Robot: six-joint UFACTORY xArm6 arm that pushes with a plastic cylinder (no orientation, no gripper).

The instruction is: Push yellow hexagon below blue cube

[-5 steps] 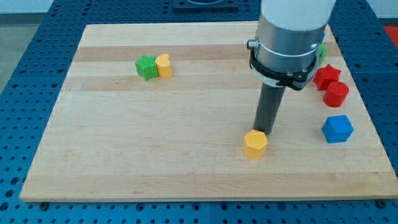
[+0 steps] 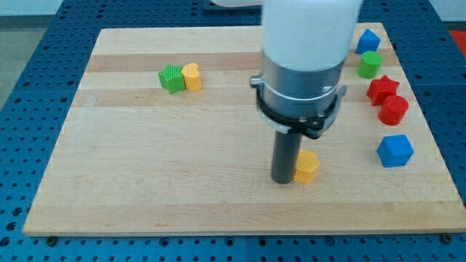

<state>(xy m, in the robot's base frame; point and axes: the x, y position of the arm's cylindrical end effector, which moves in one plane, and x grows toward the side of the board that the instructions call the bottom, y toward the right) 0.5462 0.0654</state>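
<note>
The yellow hexagon (image 2: 308, 167) lies on the wooden board (image 2: 145, 167) right of centre, near the view's bottom. My tip (image 2: 284, 179) stands right against the hexagon's left side. The blue cube (image 2: 395, 151) sits to the right of the hexagon, near the board's right edge and slightly higher in the view. The arm's grey body hides the board above the rod.
A green star (image 2: 171, 78) and a yellow heart (image 2: 192, 76) touch at the upper left. At the right edge stand a blue block (image 2: 368, 40), a green cylinder (image 2: 369, 64), a red star (image 2: 382, 89) and a red cylinder (image 2: 394, 110).
My tip has moved from behind the hexagon round to its left side. The hexagon has shifted slightly to the right. The other blocks have not moved.
</note>
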